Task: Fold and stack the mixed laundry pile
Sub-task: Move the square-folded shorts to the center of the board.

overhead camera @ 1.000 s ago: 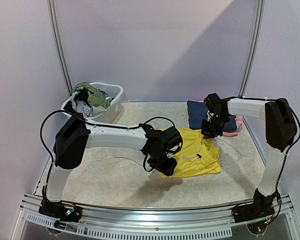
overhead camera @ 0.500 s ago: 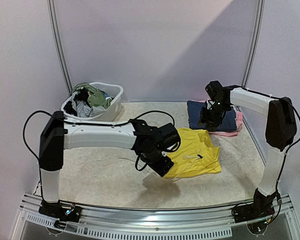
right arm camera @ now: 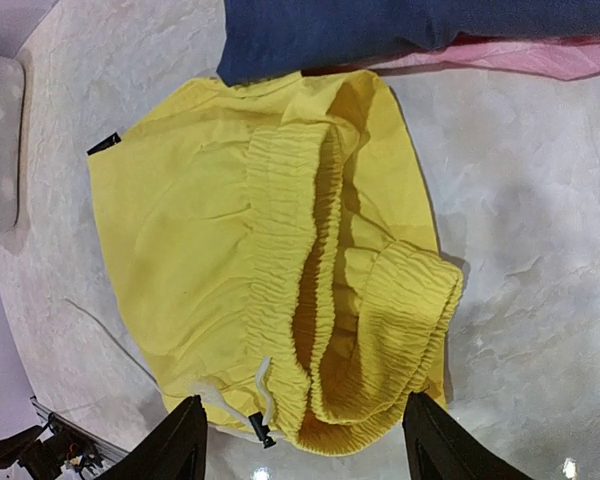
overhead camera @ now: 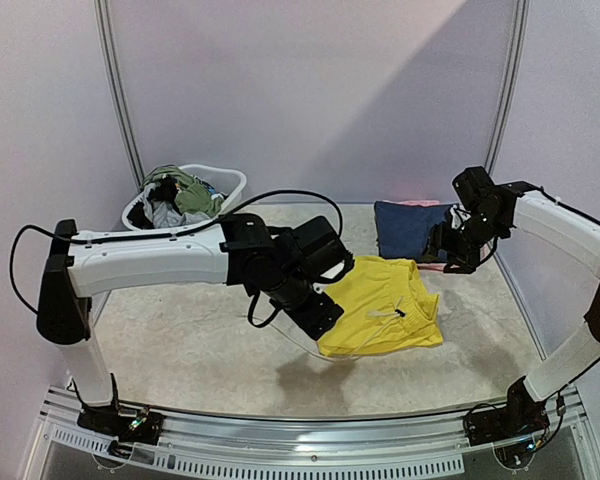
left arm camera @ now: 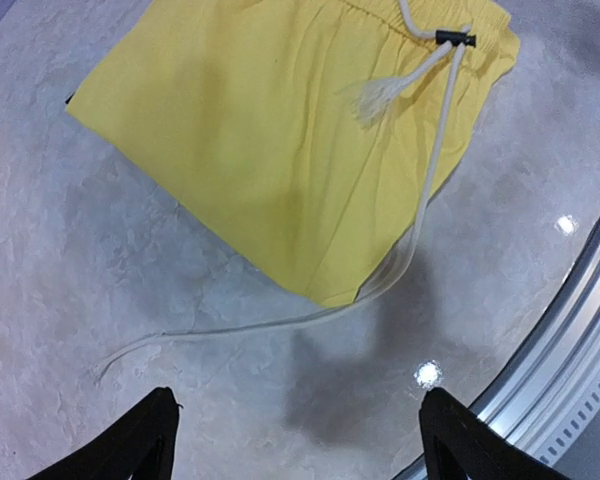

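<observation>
Right wrist catches the yellow shorts' [right arm camera: 180,230] bunched waistband [right arm camera: 280,250]; left wrist gets only flat cloth and trailing drawstring [left arm camera: 435,170]. Left gripper [left arm camera: 298,400] and right gripper [right arm camera: 305,405] both gape empty, shorts on the table [overhead camera: 180,340] between them.

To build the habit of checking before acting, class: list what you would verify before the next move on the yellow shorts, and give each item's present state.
1. Left gripper open, nothing between its fingers: ok.
2. Right gripper open, nothing between its fingers: ok.
3. Yellow shorts lying flat: not ok; the waistband is bunched and doubled over.
4. Drawstring tucked in: not ok; it trails onto the table past the shorts' edge.
5. Stack tidy: ok; the navy garment lies folded on the pink garment.
6. Tub emptied: not ok; clothes lie in it.
</observation>
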Robot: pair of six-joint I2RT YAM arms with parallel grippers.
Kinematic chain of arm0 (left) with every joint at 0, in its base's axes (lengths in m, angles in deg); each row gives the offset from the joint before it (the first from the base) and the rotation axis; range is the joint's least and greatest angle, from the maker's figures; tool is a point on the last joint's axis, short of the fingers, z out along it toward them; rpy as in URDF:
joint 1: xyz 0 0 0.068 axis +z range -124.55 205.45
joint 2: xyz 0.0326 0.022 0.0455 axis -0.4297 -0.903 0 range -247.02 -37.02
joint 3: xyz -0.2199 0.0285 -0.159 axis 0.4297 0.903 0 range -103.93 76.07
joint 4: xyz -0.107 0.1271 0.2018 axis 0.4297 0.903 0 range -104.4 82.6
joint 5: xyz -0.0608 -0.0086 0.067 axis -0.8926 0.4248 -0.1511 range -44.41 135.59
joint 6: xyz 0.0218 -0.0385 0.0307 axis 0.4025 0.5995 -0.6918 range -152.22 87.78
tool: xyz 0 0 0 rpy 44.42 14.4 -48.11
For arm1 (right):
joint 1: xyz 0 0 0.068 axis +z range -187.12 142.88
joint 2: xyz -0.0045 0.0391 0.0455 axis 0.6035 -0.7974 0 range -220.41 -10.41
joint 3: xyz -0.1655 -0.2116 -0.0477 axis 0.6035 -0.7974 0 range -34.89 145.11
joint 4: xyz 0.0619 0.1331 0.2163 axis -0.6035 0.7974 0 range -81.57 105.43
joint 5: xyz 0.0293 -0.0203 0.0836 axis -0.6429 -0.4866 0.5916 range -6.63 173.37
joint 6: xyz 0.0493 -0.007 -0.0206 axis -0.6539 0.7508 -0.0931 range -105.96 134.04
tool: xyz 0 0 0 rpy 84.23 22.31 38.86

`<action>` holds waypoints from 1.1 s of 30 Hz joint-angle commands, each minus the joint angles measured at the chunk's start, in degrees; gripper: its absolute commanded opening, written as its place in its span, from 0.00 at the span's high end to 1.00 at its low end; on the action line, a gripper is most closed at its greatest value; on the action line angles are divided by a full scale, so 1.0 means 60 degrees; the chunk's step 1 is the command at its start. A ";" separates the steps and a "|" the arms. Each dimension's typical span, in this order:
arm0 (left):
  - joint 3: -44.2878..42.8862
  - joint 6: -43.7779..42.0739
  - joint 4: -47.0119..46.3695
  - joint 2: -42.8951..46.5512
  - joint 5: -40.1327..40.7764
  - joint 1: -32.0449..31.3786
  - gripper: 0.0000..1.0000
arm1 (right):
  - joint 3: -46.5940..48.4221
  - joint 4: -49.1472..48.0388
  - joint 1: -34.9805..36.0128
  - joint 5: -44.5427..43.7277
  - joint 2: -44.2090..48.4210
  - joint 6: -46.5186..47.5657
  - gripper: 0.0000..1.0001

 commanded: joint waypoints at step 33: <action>-0.0301 0.1295 -0.0815 -0.2402 -0.3718 0.2608 0.17 | -0.2016 -0.0451 0.1685 -0.0437 -0.2416 -0.0157 0.87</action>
